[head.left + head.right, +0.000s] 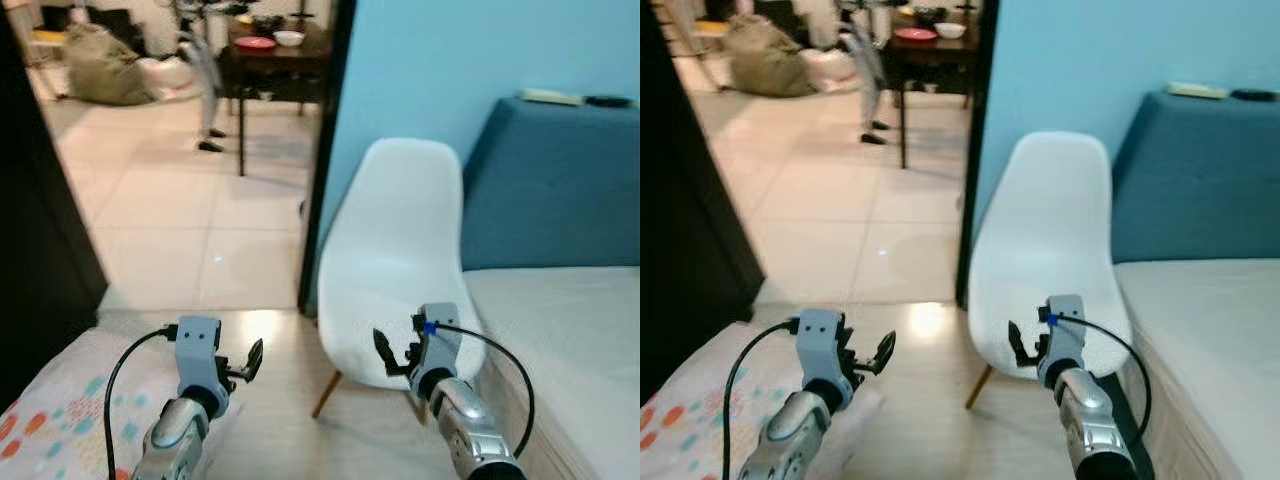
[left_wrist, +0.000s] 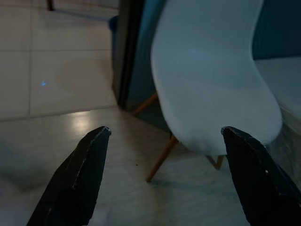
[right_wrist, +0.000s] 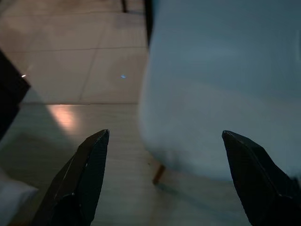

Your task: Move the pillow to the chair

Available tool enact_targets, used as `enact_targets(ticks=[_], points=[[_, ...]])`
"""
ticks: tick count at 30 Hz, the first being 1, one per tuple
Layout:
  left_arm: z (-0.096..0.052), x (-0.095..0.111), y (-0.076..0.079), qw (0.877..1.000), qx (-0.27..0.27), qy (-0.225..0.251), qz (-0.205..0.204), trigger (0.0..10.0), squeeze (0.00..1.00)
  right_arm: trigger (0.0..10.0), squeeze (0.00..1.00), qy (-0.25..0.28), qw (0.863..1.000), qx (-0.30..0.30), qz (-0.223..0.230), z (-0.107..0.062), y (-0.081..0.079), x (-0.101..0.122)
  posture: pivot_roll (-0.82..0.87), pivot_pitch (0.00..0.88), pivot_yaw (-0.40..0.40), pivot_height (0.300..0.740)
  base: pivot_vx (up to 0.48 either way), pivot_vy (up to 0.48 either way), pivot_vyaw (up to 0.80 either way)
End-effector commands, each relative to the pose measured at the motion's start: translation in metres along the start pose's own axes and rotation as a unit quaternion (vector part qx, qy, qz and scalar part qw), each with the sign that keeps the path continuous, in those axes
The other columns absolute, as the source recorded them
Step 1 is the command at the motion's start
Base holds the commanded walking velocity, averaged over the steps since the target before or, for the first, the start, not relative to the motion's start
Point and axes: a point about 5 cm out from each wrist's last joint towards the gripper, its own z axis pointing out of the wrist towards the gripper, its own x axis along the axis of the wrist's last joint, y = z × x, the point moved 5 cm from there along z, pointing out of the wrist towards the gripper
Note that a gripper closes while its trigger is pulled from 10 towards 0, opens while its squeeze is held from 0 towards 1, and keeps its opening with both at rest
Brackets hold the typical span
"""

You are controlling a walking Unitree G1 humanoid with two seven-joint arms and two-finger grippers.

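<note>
pillow (image 1: 60,420): low on the left, under left arm | chair (image 1: 400,260): white, beside bed (image 1: 570,340) | left end effector (image 1: 245,365): wide open, holding nothing | right end effector (image 1: 392,352): wide open, holding nothing, near chair seat

Pillow (image 1: 60,420) cut off at frame edge; chair (image 3: 225,94) blurred in R wrist view.

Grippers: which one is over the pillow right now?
The left gripper. Its arm sits above the white pillow with coloured dots at the lower left. The right gripper is in front of the white chair seat instead.
</note>
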Motion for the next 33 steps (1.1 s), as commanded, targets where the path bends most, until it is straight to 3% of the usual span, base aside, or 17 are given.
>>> enact_targets(ticks=[1,33], points=[[0.0004,-0.0038,0.0038,1.0,-0.005,-0.006,-0.005,10.0,0.0,10.0,0.0,-0.011,1.0,-0.006,-0.001,-0.002,0.0048,-0.0046,0.05,0.013,-0.07,0.74,0.0,0.0,-0.79],[0.002,0.0005,0.0079,1.0,-0.009,0.005,-0.012,10.0,0.0,10.0,0.0,-0.009,1.0,-0.029,0.005,-0.0037,0.0147,-0.0018,0.04,0.031,-0.072,0.74,0.0,0.0,-0.79]])
